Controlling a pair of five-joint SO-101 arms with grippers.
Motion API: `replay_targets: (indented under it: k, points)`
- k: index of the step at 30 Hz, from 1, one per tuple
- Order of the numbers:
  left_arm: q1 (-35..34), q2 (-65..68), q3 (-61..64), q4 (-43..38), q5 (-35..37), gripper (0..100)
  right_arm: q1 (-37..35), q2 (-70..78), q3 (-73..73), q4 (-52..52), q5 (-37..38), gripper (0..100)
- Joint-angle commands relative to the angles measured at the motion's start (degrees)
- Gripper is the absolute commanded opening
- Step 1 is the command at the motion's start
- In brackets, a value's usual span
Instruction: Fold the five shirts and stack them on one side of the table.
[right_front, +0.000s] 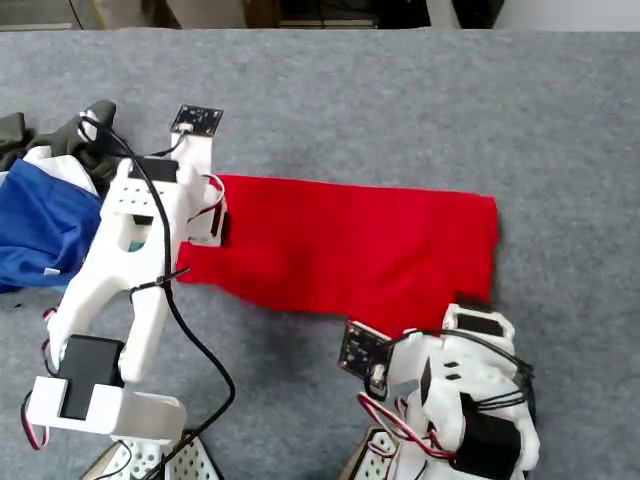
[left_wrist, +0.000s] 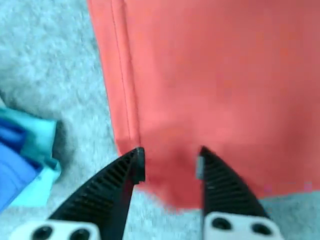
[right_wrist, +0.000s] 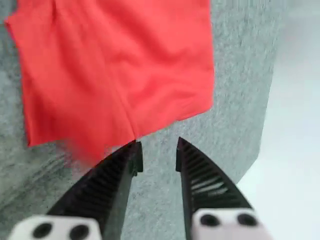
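Note:
A red shirt (right_front: 345, 245) lies flat in a long folded rectangle across the middle of the grey table (right_front: 400, 110). My left gripper (right_front: 214, 227) hangs over the shirt's left end. In the left wrist view it (left_wrist: 168, 164) is open, its fingertips straddling the red shirt (left_wrist: 210, 85) close to the hemmed corner. My right gripper (right_front: 472, 310) sits at the shirt's front right corner. In the right wrist view it (right_wrist: 157, 154) is open with nothing between its fingers, over grey table just off the edge of the red shirt (right_wrist: 115, 70).
A heap of other shirts lies at the left edge: a blue one (right_front: 40, 225) with a light trim (left_wrist: 35, 145), and a dark one (right_front: 65, 140) behind it. Both arm bases stand at the table's front edge.

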Motion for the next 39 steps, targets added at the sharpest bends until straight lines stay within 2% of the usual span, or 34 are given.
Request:
replay_targets:
  k: [1,6,8,11,12,20,23,28,32,39]
  points:
    - [-0.1,-0.6,-8.2,6.8,-0.4,22,3.9,-6.2,-1.1,4.4,4.0,13.7]
    - [-0.7,-0.5,-21.7,14.9,0.1,20,6.2,-2.5,-5.6,2.5,4.9,13.3]
    - [-0.7,0.0,-26.3,15.0,3.2,15,6.1,1.2,-5.1,-0.5,3.6,10.9]
    - [0.1,1.1,-28.1,12.3,9.9,5,6.1,10.2,-4.2,-7.5,0.5,0.0]
    - [0.9,2.2,-27.6,10.5,11.2,2,6.2,13.9,-4.4,-9.9,-0.9,1.0]
    - [1.1,19.2,-22.9,-2.7,11.6,2,4.2,46.8,-13.7,-28.6,-16.1,1.9]
    - [0.3,25.7,-25.4,-6.5,11.6,2,2.0,59.9,-16.3,-37.2,-24.1,1.9]
    - [0.2,34.2,-34.1,-7.5,11.7,2,0.5,81.5,-23.4,-50.4,-35.0,1.9]
    - [0.0,41.6,-42.3,-7.3,11.7,2,1.2,97.2,-32.3,-54.3,-40.0,1.9]
    - [-0.2,50.1,-52.8,-6.9,11.7,2,1.5,118.3,-49.0,-52.5,-41.7,1.9]
